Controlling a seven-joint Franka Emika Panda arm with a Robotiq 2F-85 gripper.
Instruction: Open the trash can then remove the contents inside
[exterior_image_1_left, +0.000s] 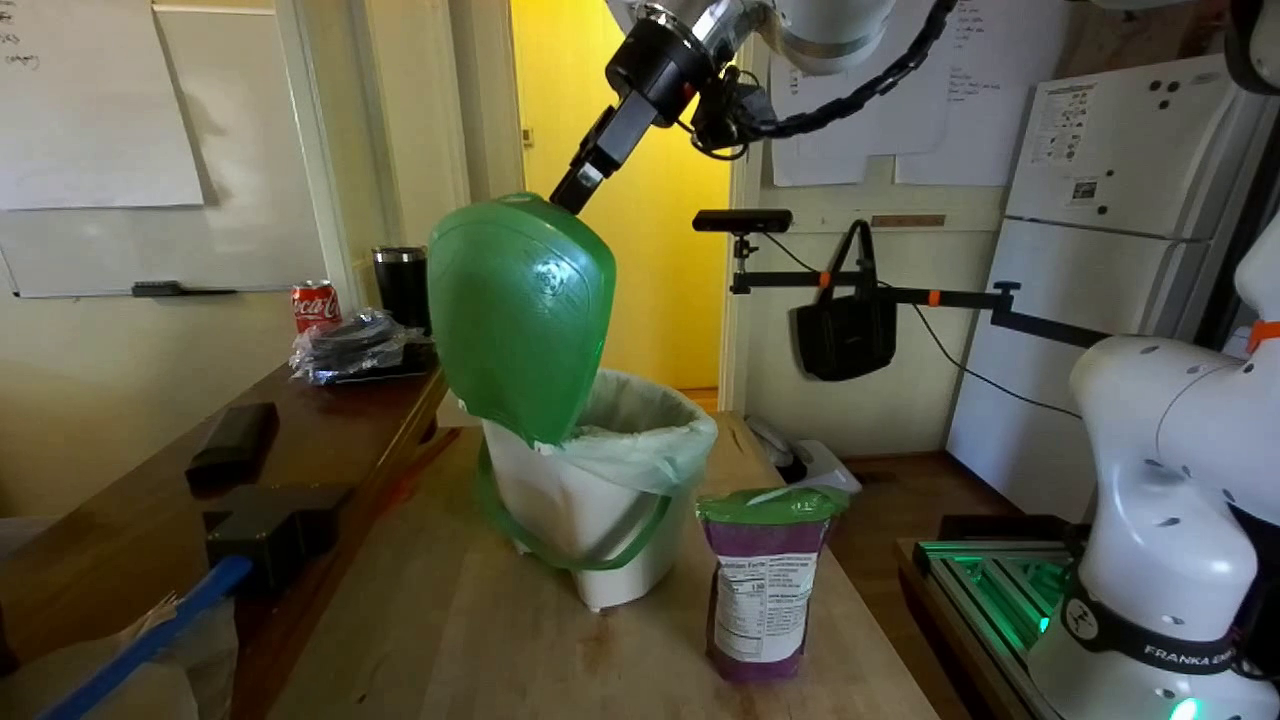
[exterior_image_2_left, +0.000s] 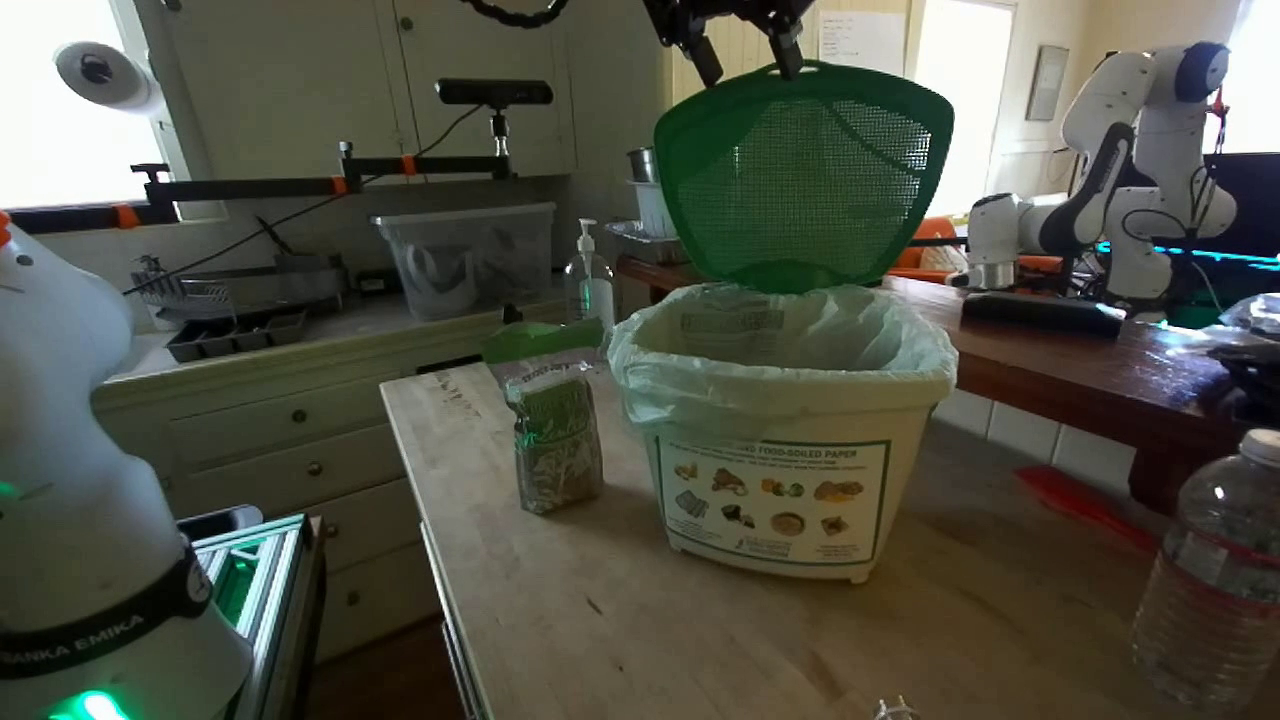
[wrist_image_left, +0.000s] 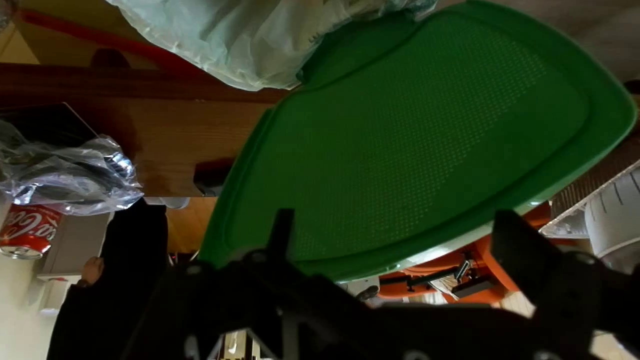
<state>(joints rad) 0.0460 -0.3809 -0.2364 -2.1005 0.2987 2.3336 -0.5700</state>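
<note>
While my gripper (exterior_image_2_left: 750, 76) hangs at the top edge of the raised green lid (exterior_image_2_left: 805, 180), its fingers (wrist_image_left: 281, 232) are spread wide; the wrist view shows a broad gap between them. Fingertip contact with the lid: I cannot tell from here.

Trash can (exterior_image_2_left: 907, 440): open. In an exterior view I see the lid standing roughly upright from the far rim, its mesh inner face toward the camera. A pale liner bag (exterior_image_2_left: 700, 395) is folded over the rim; the bottom of the interior is hidden from me. A printed label (exterior_image_2_left: 770, 505) is fixed to the near wall.

Contents, a purple packet (exterior_image_1_left: 768, 585): outside the can. In an exterior view it stands upright on the light wooden table (exterior_image_1_left: 480, 640), right of the can and nearer, just beside it, apart. I note a green top and a white panel of small print. The can's green handle (exterior_image_1_left: 598, 564) hangs low across its near side.

Surroundings: in an exterior view, a dark desk (exterior_image_1_left: 335, 430) on the left bears a red soda can (exterior_image_1_left: 316, 308) and a black tumbler (exterior_image_1_left: 402, 285) at its far end; a white refrigerator (exterior_image_1_left: 1080, 230) stands far right. In an exterior view I also log a clear plastic bottle (exterior_image_2_left: 1210, 600) near right and a pump bottle (exterior_image_2_left: 590, 285) far off, left of the can.
</note>
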